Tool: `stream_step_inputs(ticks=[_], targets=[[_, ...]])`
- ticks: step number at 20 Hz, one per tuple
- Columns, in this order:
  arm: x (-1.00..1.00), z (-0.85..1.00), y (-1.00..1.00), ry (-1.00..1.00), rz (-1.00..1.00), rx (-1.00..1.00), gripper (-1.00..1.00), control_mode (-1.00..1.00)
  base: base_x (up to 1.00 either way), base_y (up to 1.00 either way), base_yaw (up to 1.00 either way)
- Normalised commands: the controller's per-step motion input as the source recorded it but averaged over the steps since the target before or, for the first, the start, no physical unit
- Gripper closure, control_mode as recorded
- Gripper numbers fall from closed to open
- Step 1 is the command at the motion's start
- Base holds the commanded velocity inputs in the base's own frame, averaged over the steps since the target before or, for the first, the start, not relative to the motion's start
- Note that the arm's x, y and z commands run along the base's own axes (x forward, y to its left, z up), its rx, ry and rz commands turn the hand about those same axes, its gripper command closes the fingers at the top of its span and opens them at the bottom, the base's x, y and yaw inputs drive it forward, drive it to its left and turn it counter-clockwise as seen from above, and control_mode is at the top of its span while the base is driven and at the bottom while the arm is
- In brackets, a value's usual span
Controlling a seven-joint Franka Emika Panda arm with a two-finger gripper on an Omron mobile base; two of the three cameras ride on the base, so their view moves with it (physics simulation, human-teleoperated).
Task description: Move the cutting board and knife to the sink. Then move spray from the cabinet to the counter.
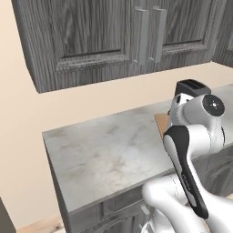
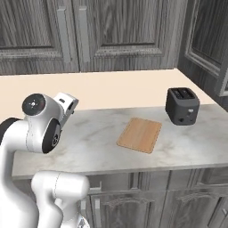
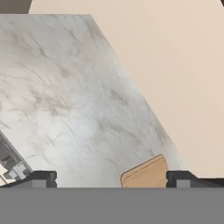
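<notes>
The gripper [image 3: 111,179] hangs above the counter [image 2: 93,133] at the left, jaws spread wide and holding nothing. To its right the cutting board [image 2: 140,134] lies flat on the marbled stone, well apart from the fingers. Further right stands a dark toaster [image 2: 182,105]. The cabinet [image 2: 111,31] above has its doors closed.

A plain beige wall [image 2: 111,87] runs behind the black toaster [image 2: 182,105], with dark grey drawers [image 2: 133,200] below it.

Cutting board [image 2: 140,134] left of toaster [image 2: 182,105].
</notes>
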Motion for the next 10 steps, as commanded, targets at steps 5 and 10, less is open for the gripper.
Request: stream_step_inputs(ticks=[5, 10], targets=[[0.0, 0.0, 0.0, 0.0, 0.0, 0.0, -1.0, 1.0, 0.17, -0.06, 0.0], [0.0, 0.0, 0.0, 0.0, 0.0, 0.0, -1.0, 1.0, 0.38, -0.17, 0.0]])
